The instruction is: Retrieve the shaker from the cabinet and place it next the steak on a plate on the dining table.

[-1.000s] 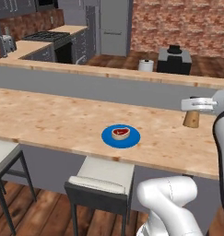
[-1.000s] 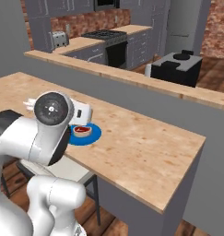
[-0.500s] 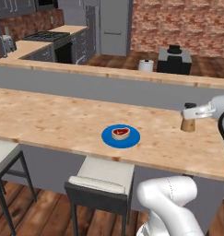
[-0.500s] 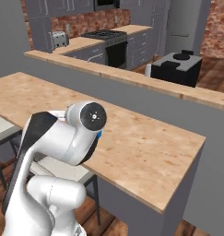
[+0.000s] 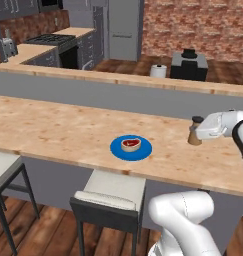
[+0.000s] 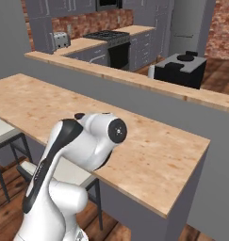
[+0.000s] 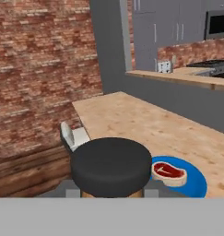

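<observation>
Moved: shaker [image 5: 195, 131] and gripper [image 5: 198, 133] now sit further left along the table than a second ago; in the right base view the arm has swung across and now covers the plate spot
Shaker: tan body, dark cap, upright, just above or on the table [image 5: 53, 130] top, cannot tell if it touches; right of the plate, well apart from it
Shaker, hand view: black cap [image 7: 110, 166] big and close at bottom centre, tan body barely peeking below it
Gripper: pinching the shaker, white hand reaching in from the right edge of the left base view
Plate: blue, round, flat on the table near its front edge [image 5: 143, 149]; in the hand view it lies just beyond the cap, lower right [image 7: 196, 179]
Steak: reddish with pale rim, on the plate, about centred [image 5: 131, 144]; same in the hand view [image 7: 168, 172]
Table: long light wood top, grey base, bare besides plate and shaker
Stools: grey seats under the table's front edge [image 5: 115, 189]
Background: brick wall, grey cabinets, stove [image 5: 53, 40], toaster [image 6: 61, 40] on far counter
</observation>
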Tool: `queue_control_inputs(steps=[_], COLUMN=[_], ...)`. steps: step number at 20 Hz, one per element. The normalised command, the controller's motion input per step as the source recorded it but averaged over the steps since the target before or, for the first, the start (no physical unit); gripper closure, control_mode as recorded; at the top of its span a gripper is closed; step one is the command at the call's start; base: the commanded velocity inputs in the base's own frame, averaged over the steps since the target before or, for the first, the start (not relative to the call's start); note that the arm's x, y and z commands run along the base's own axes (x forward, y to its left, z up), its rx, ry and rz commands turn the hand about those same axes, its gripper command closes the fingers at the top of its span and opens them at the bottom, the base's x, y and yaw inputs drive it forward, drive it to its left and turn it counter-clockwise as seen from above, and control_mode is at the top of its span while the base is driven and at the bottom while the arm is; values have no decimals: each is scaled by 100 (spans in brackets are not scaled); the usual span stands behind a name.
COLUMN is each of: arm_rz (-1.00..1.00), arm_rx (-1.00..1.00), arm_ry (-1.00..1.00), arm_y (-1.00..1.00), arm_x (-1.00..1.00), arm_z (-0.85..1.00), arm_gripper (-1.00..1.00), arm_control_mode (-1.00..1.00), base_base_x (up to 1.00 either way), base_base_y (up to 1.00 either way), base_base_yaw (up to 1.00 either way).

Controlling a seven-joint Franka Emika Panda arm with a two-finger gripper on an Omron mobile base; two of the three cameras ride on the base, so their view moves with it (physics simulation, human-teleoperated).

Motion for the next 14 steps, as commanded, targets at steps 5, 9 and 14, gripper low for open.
queue_control_inputs(steps=[5,9,14], arm_rz=[14,12,11], arm_rx=[-2,0,0], arm_ry=[-11,-6,0], arm_y=[0,0,-3], arm_x=[35,37,35], arm_z=[-22,-8,-6], arm_gripper=[100,100,100], arm_control_mode=[-100,-100,-100], base_base_x=[0,0,0], base_base_y=[0,0,0], base_base_yaw=[0,0,0])
